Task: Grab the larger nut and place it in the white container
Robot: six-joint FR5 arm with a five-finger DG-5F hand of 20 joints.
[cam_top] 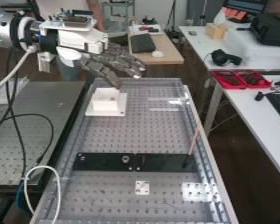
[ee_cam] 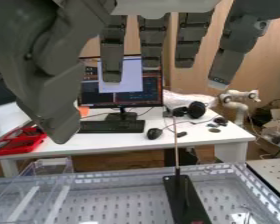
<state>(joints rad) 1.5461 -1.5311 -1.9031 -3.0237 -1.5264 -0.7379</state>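
On bench [cam_top: 117, 137]: one container [cam_top: 105, 103], one bearing [cam_top: 125, 159]

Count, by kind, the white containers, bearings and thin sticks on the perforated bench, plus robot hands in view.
White container: 1
Bearing: 1
Thin stick: 1
Robot hand: 1
Total: 4
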